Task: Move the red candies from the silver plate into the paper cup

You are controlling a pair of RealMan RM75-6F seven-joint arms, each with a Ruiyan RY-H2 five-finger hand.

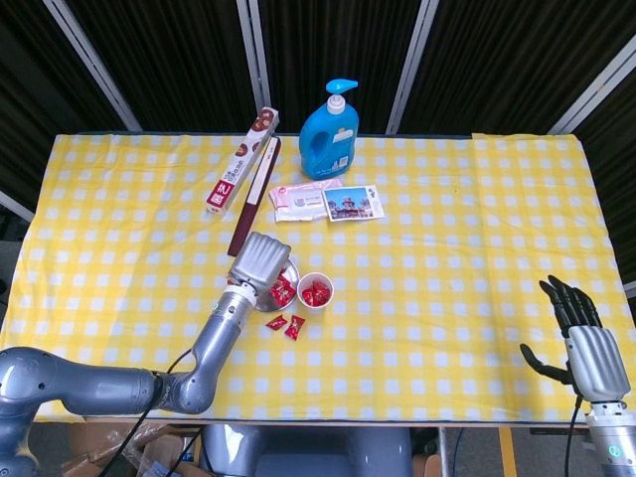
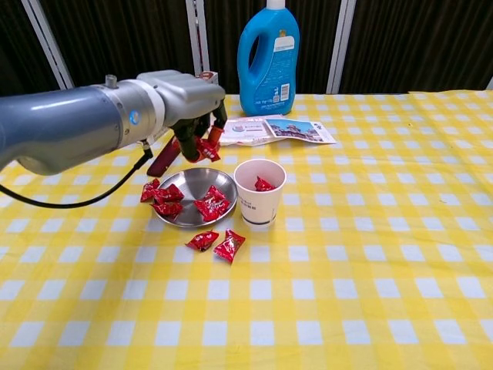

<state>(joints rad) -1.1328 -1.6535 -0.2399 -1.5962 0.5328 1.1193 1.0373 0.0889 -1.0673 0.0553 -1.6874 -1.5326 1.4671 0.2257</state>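
In the chest view my left hand (image 2: 185, 108) hovers above the far rim of the silver plate (image 2: 187, 182) and pinches red candies (image 2: 206, 149) in its fingertips. Several red candies (image 2: 209, 205) lie in the plate, some at its left rim (image 2: 158, 194). Right of the plate stands the paper cup (image 2: 259, 202) with a red candy (image 2: 263, 184) inside. Two candies (image 2: 216, 243) lie on the cloth in front of the plate. In the head view the left hand (image 1: 260, 262) covers most of the plate (image 1: 291, 268), beside the cup (image 1: 315, 291). My right hand (image 1: 584, 343) stays open at the table's near right edge.
At the back stand a blue detergent bottle (image 2: 268, 54), a long foil-wrap box (image 2: 173, 108) with a dark stick beside it, and flat packets with a postcard (image 2: 269, 129). Yellow checked cloth (image 1: 457, 258) covers the table; its front edge runs close to my right hand.
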